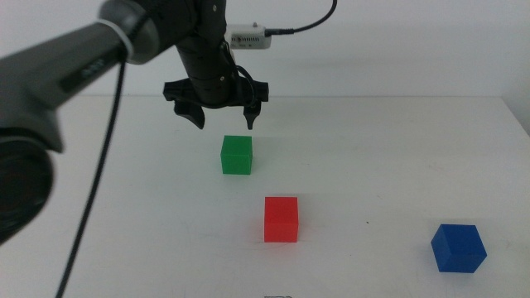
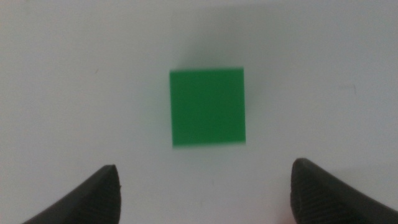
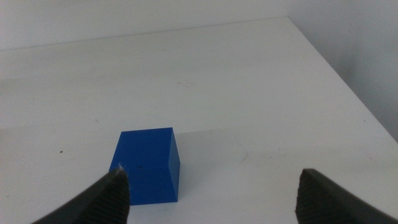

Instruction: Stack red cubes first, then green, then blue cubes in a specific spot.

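Three cubes on the white table [image 1: 397, 149], and that's the full count: one green cube [image 1: 237, 155] at centre frame, one red cube [image 1: 281, 219] just below and right of it, one blue cube [image 1: 458, 247] down in the lower right corner. One of each colour, none stacked, all standing apart. One gripper shows in the middle view, the left gripper [image 1: 224, 113] at upper centre. Two jaws on it, spread wide.
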